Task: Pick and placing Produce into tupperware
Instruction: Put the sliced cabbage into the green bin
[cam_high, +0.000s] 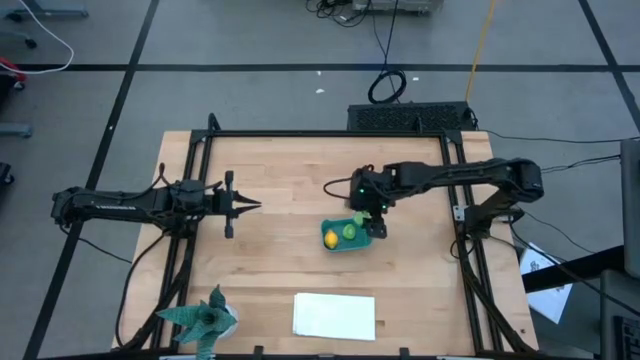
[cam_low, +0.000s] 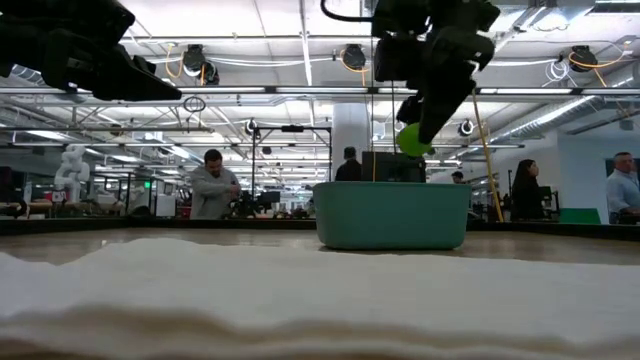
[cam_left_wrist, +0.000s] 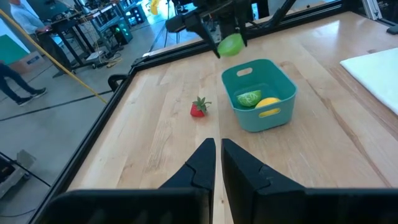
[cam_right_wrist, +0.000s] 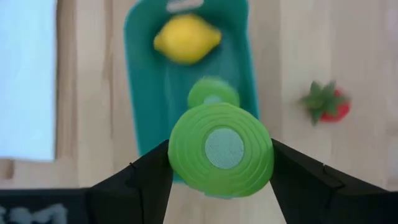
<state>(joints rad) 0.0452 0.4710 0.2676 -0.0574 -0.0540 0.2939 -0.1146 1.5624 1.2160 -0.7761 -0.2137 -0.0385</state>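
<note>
Above the near end of the teal tub (cam_right_wrist: 186, 81), I am pinching a green half-round piece (cam_right_wrist: 221, 149) in my right gripper (cam_right_wrist: 221, 163), flat face up toward my wrist. Directly beneath it the tub is already holding the lemon (cam_right_wrist: 186, 38) and another green piece (cam_right_wrist: 213, 93), while the red strawberry (cam_right_wrist: 326, 102) is lying on the wood beside the tub. My left gripper (cam_high: 250, 206) is waiting pressed together, well apart.

Right end effector (cam_right_wrist: 221, 163) grips, raised mid-table; left end effector (cam_left_wrist: 216, 163) hovers closed.
</note>
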